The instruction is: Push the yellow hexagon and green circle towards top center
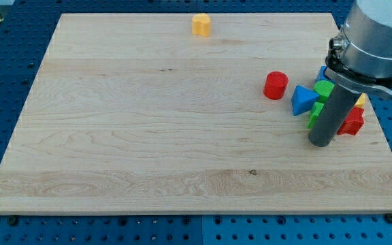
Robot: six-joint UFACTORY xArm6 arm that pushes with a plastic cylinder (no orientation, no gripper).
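The yellow hexagon (201,24) sits near the top edge of the wooden board (148,136), about at its centre. A green block (324,89), possibly the green circle, lies in a cluster at the view's right, partly hidden by my rod. A second green block (314,114) shows just left of the rod lower down. My tip (321,143) rests on the board at the lower edge of that cluster, touching or very close to the green pieces.
A red cylinder (275,85) stands left of the cluster. A blue triangle (303,99) lies beside the green blocks. A red block (352,121) and a bit of a yellow block (361,101) sit right of the rod. The board's right edge is close.
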